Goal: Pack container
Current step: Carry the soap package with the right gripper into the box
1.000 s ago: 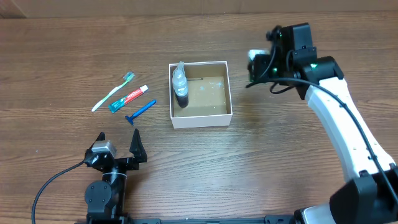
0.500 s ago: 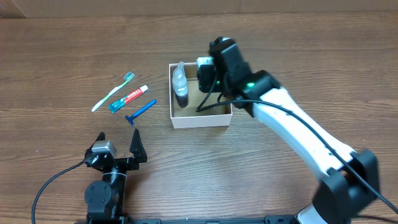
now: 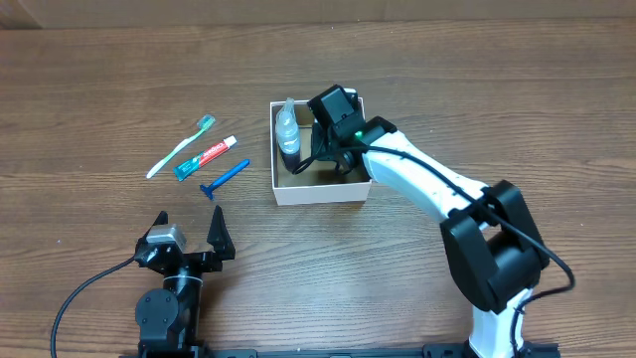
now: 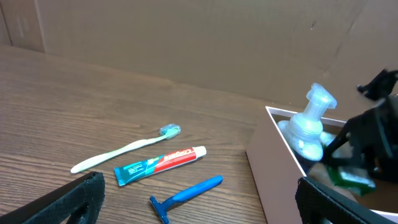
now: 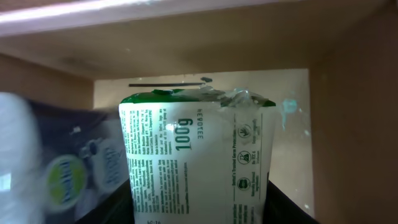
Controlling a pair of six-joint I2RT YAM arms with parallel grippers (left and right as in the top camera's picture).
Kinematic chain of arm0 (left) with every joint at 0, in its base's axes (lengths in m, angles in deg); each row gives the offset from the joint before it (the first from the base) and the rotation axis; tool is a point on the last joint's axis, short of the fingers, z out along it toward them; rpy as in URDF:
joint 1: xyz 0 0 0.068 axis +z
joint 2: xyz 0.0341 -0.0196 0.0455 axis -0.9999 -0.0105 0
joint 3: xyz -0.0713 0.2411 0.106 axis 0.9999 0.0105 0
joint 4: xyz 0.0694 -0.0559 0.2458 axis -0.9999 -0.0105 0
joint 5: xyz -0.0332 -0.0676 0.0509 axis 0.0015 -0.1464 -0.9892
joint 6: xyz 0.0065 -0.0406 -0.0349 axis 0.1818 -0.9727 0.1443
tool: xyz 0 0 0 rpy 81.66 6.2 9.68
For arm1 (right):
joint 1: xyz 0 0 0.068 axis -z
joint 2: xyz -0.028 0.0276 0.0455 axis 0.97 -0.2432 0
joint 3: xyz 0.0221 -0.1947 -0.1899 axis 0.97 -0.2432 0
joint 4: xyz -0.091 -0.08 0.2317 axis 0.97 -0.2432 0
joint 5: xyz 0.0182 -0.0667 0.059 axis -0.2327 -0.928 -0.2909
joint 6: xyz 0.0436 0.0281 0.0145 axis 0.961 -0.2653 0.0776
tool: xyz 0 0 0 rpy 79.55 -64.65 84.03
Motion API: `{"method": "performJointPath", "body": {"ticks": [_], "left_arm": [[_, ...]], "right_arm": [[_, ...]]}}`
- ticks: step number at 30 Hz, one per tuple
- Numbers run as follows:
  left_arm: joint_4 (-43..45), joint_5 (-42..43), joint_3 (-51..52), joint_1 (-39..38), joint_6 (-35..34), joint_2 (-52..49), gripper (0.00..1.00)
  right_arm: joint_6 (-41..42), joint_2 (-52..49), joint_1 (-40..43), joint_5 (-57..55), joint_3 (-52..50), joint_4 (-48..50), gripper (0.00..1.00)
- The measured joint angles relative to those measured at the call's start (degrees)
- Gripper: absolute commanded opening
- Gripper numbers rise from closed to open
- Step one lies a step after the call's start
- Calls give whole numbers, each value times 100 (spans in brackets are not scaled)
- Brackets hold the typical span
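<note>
The container (image 3: 320,190) is a square white box with a brown inside, at the table's middle. A pump bottle (image 3: 287,129) lies in its left part; it also shows in the left wrist view (image 4: 309,124). My right gripper (image 3: 335,149) is down inside the container, shut on a green-and-white packet (image 5: 196,158) held over the brown floor. A toothbrush (image 3: 181,146), a toothpaste tube (image 3: 206,157) and a blue razor (image 3: 226,178) lie on the table left of the container. My left gripper (image 3: 189,231) is open and empty near the front edge.
The container's near wall (image 4: 273,174) stands to the right in the left wrist view. The right arm (image 3: 437,189) stretches across the table's right half. A brown cardboard wall (image 4: 186,37) stands at the back.
My right gripper has swung left from the table's right side with the packet and dropped into the container. The left arm has not moved.
</note>
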Motion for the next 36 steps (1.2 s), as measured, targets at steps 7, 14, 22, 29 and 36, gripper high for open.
{"method": "performJointPath", "body": {"ticks": [7, 14, 22, 29, 36], "left_arm": [[0, 0, 0, 0, 0, 0, 100], [-2, 0, 0, 0, 0, 0, 100], [0, 0, 0, 0, 0, 0, 100], [0, 0, 0, 0, 0, 0, 100], [-2, 0, 0, 0, 0, -2, 100]], "right_arm": [[-4, -334, 0, -7, 0, 96, 68], [-116, -334, 0, -22, 2, 127, 68], [-245, -332, 0, -35, 417, -490, 73], [-291, 83, 15, -37, 1318, -1486, 75], [-308, 1001, 195, -107, 2070, -2732, 84]]}}
